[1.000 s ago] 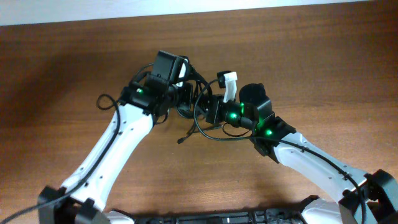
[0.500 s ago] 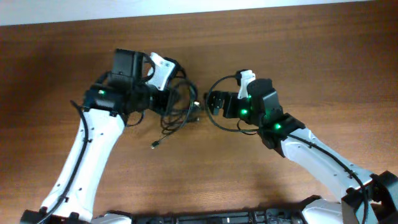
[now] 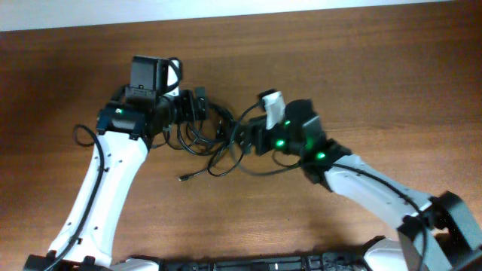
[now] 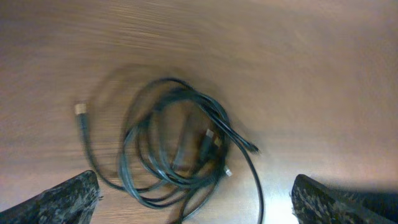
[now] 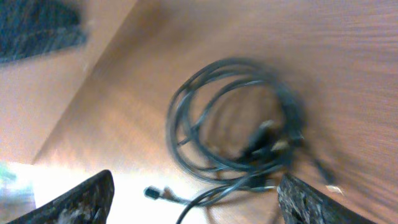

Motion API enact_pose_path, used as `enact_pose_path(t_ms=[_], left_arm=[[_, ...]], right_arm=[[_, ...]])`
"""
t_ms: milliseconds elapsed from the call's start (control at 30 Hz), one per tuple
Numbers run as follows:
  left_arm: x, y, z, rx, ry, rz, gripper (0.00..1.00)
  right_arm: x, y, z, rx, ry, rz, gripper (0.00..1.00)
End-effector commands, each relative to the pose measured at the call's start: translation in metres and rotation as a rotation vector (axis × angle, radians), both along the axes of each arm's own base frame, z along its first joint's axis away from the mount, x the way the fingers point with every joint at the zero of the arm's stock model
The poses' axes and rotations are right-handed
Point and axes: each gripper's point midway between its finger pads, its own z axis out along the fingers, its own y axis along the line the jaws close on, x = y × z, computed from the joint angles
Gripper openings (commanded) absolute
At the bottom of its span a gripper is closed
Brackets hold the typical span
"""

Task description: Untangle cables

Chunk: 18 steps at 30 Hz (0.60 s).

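The cables (image 3: 209,138) lie as one tangle of thin black loops on the wooden table, between the two arms. One loose plug end (image 3: 183,178) trails toward the front. My left gripper (image 3: 197,113) hovers at the tangle's left edge, open. In the left wrist view the cables (image 4: 177,146) lie below and ahead of the wide-apart left gripper (image 4: 199,205), with a plug (image 4: 79,109) at the left. My right gripper (image 3: 242,138) is at the tangle's right edge. In the right wrist view the blurred cables (image 5: 239,127) lie past the open right gripper (image 5: 193,205), with strands running between its fingers on the table.
The wooden table (image 3: 361,83) spreads all round, with a pale wall strip (image 3: 226,7) along its far edge. Thicker black wires loop off the left arm (image 3: 83,135). A dark part of the robot shows at the top left of the right wrist view.
The arms pulled apart with the left gripper carrying the bundle. Now both grippers are open, the tangle lies on the table, and the right gripper has come back left to it.
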Motion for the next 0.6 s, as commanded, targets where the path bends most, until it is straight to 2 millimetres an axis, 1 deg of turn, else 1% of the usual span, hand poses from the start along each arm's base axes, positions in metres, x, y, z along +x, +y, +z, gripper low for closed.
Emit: enact_pose_path(t_ms=[0, 67, 100, 133, 167, 233, 267, 300, 400, 500, 567], left_arm=[[0.008, 0.054, 0.008, -0.096, 0.010, 0.336, 0.99], [0.009, 0.065, 0.008, -0.129, 0.018, 0.358, 0.99], [0.007, 0.072, 0.007, -0.127, 0.028, 0.375, 0.99], [0.005, 0.077, 0.005, -0.108, 0.033, 0.367, 0.99], [0.004, 0.076, 0.004, -0.071, 0.028, 0.314, 0.99], [0.000, 0.077, 0.001, -0.048, 0.044, 0.289, 0.99], [-0.001, 0.077, 0.000, -0.048, 0.050, 0.289, 0.99], [-0.002, 0.077, 0.000, -0.046, 0.052, 0.290, 0.99], [-0.002, 0.077, 0.000, -0.045, 0.052, 0.291, 0.99], [-0.002, 0.079, 0.000, -0.040, 0.053, 0.299, 0.99], [-0.003, 0.089, -0.001, -0.025, 0.058, 0.390, 0.99]], right_arm=[[0.000, 0.034, -0.008, -0.050, -0.053, 0.116, 0.79], [0.007, 0.050, -0.012, -0.079, -0.025, 0.157, 0.73], [0.014, 0.059, -0.014, -0.094, 0.007, 0.168, 0.64], [0.022, 0.068, -0.014, -0.109, 0.033, 0.175, 0.58], [0.029, 0.077, -0.013, -0.117, 0.046, 0.180, 0.58], [0.044, 0.091, -0.006, -0.106, 0.031, 0.183, 0.57], [0.049, 0.094, -0.004, -0.102, 0.029, 0.174, 0.57], [0.056, 0.097, -0.007, -0.092, 0.051, 0.149, 0.56], [0.062, 0.105, -0.025, -0.059, 0.094, 0.126, 0.55], [0.066, 0.113, -0.050, -0.033, 0.144, 0.108, 0.54], [0.068, 0.115, -0.060, -0.017, 0.169, 0.096, 0.54]])
